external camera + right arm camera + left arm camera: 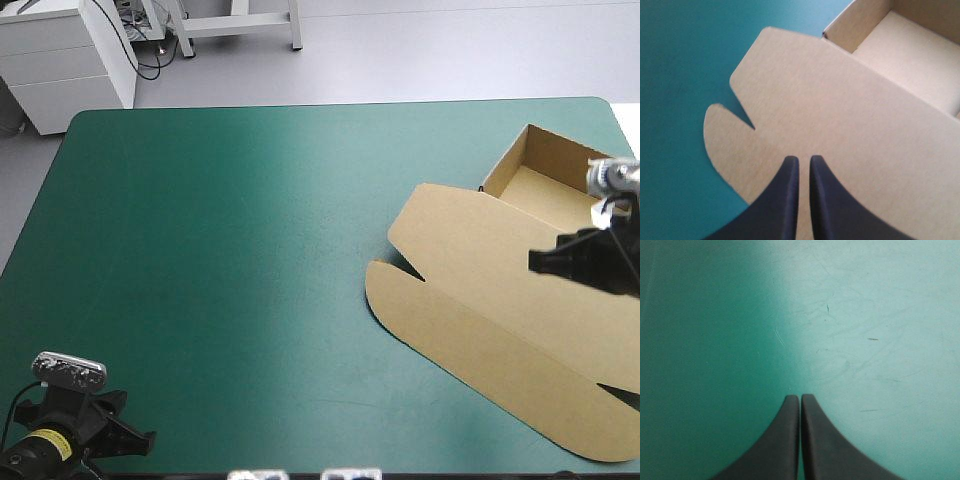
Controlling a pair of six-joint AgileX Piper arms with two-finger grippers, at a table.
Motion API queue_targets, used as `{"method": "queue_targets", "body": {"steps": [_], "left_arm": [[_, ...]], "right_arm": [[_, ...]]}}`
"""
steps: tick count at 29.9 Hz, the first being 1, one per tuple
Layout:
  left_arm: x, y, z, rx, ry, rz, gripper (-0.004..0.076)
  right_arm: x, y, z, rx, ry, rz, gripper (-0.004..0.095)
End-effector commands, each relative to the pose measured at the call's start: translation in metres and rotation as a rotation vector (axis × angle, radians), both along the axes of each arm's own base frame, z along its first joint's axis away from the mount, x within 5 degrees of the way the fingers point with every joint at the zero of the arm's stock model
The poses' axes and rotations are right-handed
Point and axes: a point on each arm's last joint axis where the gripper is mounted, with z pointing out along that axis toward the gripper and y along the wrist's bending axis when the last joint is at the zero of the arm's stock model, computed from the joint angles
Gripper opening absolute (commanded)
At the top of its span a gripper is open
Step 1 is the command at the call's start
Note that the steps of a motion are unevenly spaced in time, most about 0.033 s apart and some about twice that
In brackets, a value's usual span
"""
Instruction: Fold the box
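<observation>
Teal-green table [230, 260] carries the brown box [455, 260] near its right edge: an open tray [545, 190] with raised walls, its lid [500, 350] flat toward the near edge, ending in a rounded flap [722, 135]. The right end effector [804, 159] hangs closed over the lid. The left end effector [800, 397], closed, is over bare cover at the near-left corner.

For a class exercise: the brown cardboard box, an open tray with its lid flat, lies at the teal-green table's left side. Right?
No. The high view shows the brown cardboard box, open tray and flat lid, at the teal-green table's right side.
</observation>
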Motion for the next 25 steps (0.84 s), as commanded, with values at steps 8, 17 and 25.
{"method": "queue_targets", "body": {"steps": [8, 17, 25], "left_arm": [[0.004, -0.002, 0.010, -0.021, -0.057, -0.004, -0.0008], [0.004, -0.001, 0.010, -0.019, -0.056, -0.002, -0.0008], [0.004, -0.001, 0.010, -0.019, -0.056, -0.002, -0.0008]], "right_arm": [[-0.064, 0.007, -0.092, 0.001, -0.002, 0.041, 0.0031], [-0.091, 0.007, -0.139, -0.016, -0.020, 0.051, 0.0022], [-0.094, 0.007, -0.139, -0.018, -0.054, 0.046, 0.0022]]}}
